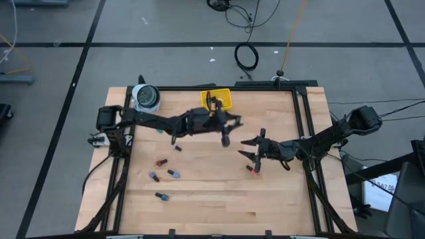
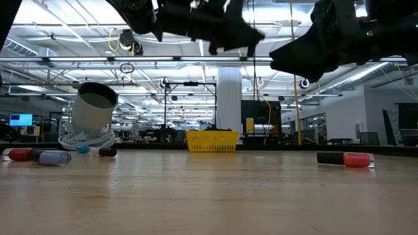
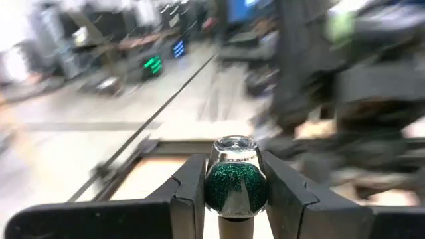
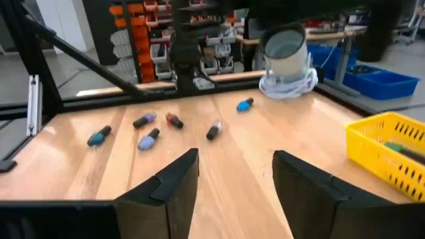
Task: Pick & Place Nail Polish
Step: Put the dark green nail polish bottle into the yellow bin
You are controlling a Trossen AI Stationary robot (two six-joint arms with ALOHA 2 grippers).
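A green glitter nail polish bottle (image 3: 236,188) is clamped between the fingers of the left pincer (image 1: 226,133), which is held above the wooden tabletop (image 1: 212,199) just in front of the yellow tray (image 1: 217,99) at the far edge. At least one bottle can be made out lying inside the tray in the right wrist view. The right pincer (image 1: 247,149) is seen near the middle of the tabletop, somewhat toward the right side, with its fingers (image 4: 174,182) spread apart and nothing between them. A red bottle (image 1: 253,169) lies on the wood just beside that pincer, on its near side, apart from the fingers.

Six more bottles are scattered over the left half of the tabletop: a blue one (image 1: 160,131) and a dark one (image 1: 177,147) nearer the left arm, then a reddish one (image 1: 160,162), two bluish ones (image 1: 154,176) (image 1: 173,174), and a teal one (image 1: 161,196) closest to the near edge. The grey-white roll (image 1: 146,97) stands at the far left corner, touching the black frame (image 1: 302,119) that borders the tabletop. A broad bare stretch of wood is left along the near edge and between the two pincers.
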